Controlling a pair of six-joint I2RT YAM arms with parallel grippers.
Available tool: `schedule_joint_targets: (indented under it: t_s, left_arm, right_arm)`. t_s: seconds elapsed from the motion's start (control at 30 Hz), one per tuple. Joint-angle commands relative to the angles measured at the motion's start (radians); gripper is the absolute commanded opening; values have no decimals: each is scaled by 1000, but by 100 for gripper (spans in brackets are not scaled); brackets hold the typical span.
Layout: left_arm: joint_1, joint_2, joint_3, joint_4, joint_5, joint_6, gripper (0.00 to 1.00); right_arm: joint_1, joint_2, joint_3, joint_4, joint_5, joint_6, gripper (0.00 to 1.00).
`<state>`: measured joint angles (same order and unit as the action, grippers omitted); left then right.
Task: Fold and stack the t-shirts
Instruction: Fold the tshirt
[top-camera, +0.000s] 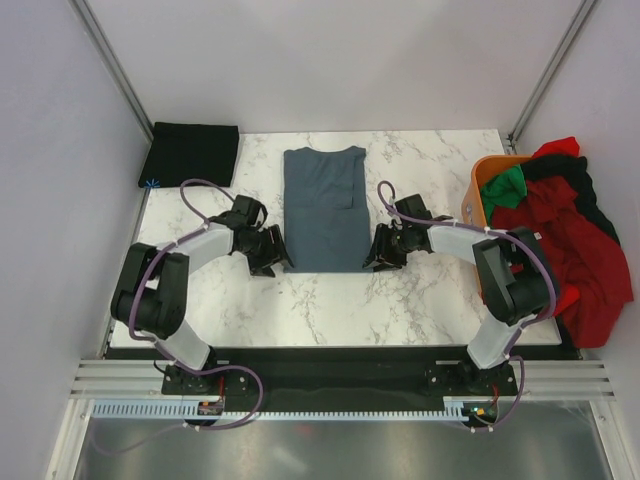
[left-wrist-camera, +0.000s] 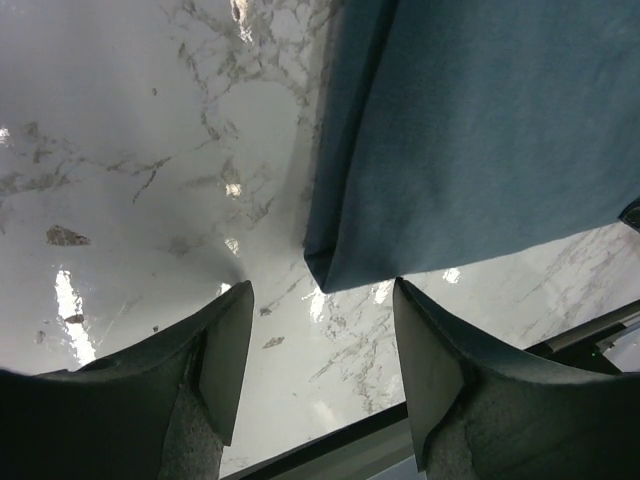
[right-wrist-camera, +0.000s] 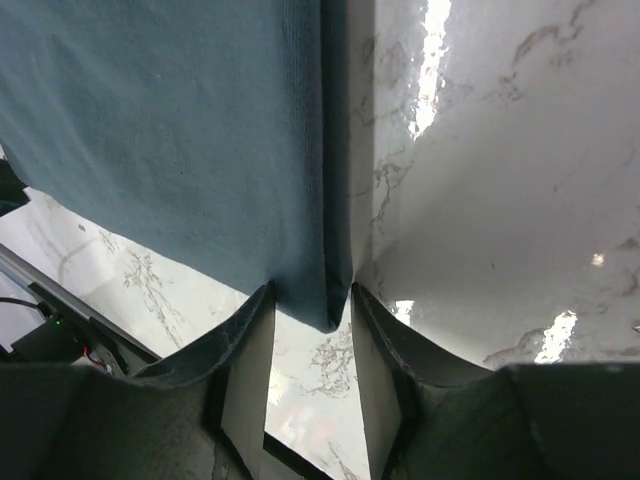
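Lying mid-frame in the top view, the blue-grey shirt (top-camera: 323, 210) has its sides folded in. The right gripper (right-wrist-camera: 310, 295) has its fingers close around the lower right corner; I cannot tell if they pinch. The left gripper (left-wrist-camera: 322, 287) is partly open, holding nothing, near the other corner. Lifting one side alone could pull the fold crooked.

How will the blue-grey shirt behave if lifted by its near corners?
Probably floppy: the blue-grey shirt lies flat in thin folded layers, so its middle should sag. It may also slide easily, since the marble table looks glossy.
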<state>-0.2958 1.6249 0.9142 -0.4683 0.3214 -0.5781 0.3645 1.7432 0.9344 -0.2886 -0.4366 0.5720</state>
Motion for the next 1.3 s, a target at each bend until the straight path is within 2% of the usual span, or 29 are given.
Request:
schedule_joint_targets:
  t_s: [0.0,0.23,0.3,0.37,0.43,0.47,0.53,0.57,0.6,0.63,0.77,0.9,1.0,1.13,1.27]
  left_arm:
    - [-9,38,-11,69,8,-26,65]
    - [-19,84,-8,109,16,-43,55]
    - [-20,89,-8,117,16,-46,45]
    - [-23,92,-9,125,25,-51,28]
    - [-26,96,-8,131,25,-54,20]
    - [-28,96,-9,137,25,-55,11]
    - [-32,98,-9,138,24,-57,3]
    - [-32,96,-9,138,25,-58,2]
    - [-34,96,-8,141,25,-58,2]
    - [-35,90,-11,142,25,-62,2]
    - [-57,18,-34,122,33,-75,2]
    - [-123,-158,-61,30,5,-95,2]
    - [-138,-265,-93,-65,25,-120,2]
    - [-167,-513,-130,-186,30,-164,2]
    - [-186,-678,-121,-329,25,-207,2]
  right_arm:
    - [2,30,-9,31,10,-21,42]
    - [2,50,0,34,12,-24,34]
    - [1,52,1,31,13,-26,32]
    - [2,50,1,29,13,-24,31]
    - [2,49,-2,28,15,-26,29]
    - [2,47,-3,29,15,-23,27]
    - [2,49,-5,29,13,-21,17]
    - [1,49,-3,26,12,-23,14]
    - [2,45,-3,25,10,-20,2]
    - [1,42,-2,16,6,-21,0]
    - [2,-17,-17,-17,-2,-20,0]
    - [7,-170,-69,-81,-2,-18,0]
    - [11,-305,-103,-188,6,-26,0]
    - [27,-491,-121,-387,19,-17,0]
    - [44,-664,-118,-536,47,20,0]
